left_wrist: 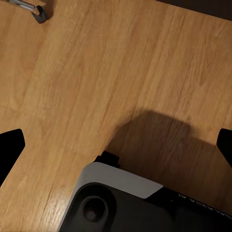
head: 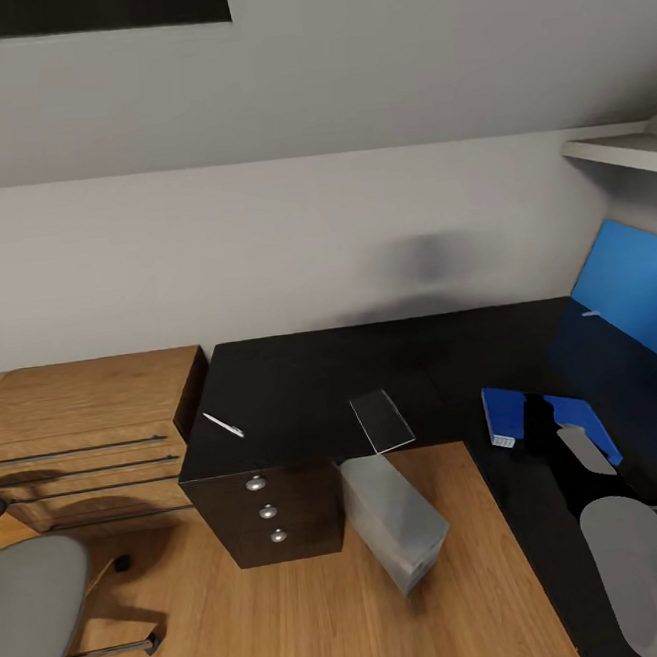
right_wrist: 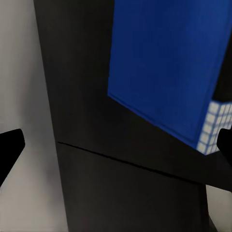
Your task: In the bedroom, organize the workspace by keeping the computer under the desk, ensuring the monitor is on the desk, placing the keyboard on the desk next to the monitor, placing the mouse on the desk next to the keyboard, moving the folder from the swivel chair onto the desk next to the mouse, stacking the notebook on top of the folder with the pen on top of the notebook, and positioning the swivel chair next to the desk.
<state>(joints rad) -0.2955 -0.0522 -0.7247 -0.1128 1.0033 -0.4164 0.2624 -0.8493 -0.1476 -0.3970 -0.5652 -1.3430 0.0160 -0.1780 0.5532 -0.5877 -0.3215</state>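
The blue folder (head: pixel 507 412) with white page edges lies on the right wing of the black desk (head: pixel 303 381). My right gripper (right_wrist: pixel 117 150) hangs open just over the desk, beside the folder (right_wrist: pixel 164 63). The light-grey computer (head: pixel 392 518) leans under the desk's inner corner. A thin pale pen (head: pixel 222 425) lies near the desk's left end. The grey swivel chair (head: pixel 34 608) stands left of the desk, apart from it. My left gripper (left_wrist: pixel 116 150) is open and empty over the wood floor. The mouse is out of view.
A dark flat rectangle (head: pixel 382 421) rests at the desk's front edge above the computer. The wooden chest (head: pixel 77 433) with bar handles adjoins the desk's left end. The big blue slanted monitor (head: pixel 631 289) and a white shelf (head: pixel 623 151) are at far right. A chair caster (left_wrist: pixel 39 13) is near my base (left_wrist: pixel 125 203).
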